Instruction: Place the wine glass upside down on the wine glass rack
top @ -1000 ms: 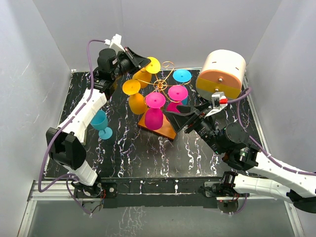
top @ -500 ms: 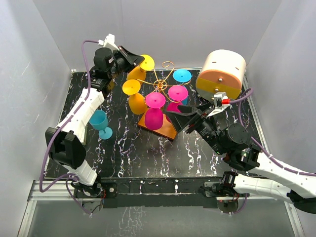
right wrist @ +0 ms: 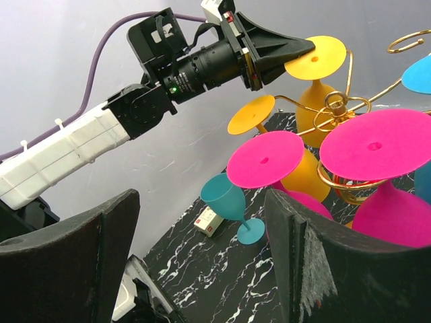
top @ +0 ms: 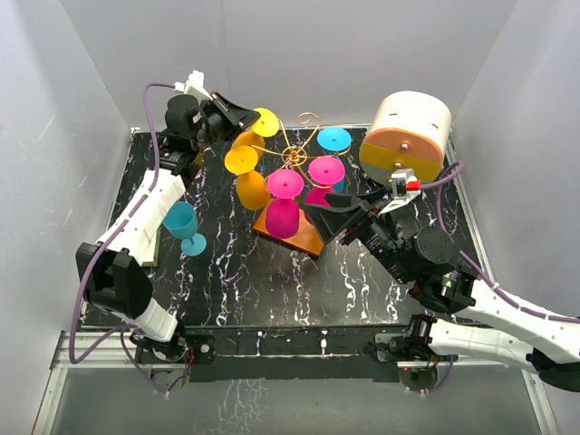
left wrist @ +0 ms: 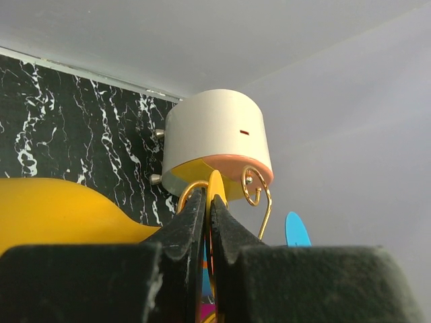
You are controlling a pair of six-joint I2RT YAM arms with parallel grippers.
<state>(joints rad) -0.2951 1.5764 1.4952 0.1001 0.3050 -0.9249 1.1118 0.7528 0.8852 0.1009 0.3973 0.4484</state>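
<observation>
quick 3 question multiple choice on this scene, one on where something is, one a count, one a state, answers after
1. Where is the teal plastic wine glass?
A. upright on the black marbled table, left of the gold wire rack
B. hanging upside down on the rack
C. in the right gripper

2. How many round magenta glass feet show on the rack in the top view?
A. none
B. two
C. five

3. What is the left gripper doing?
A. open above the table
B. shut on the foot of the yellow plastic wine glass
C. shut on the teal glass

Answers:
1 A, it stands on its own foot beside the left arm.
2 B, two magenta discs sit near the rack's centre.
3 B, the left wrist view shows both fingers pinching the thin yellow disc.
</observation>
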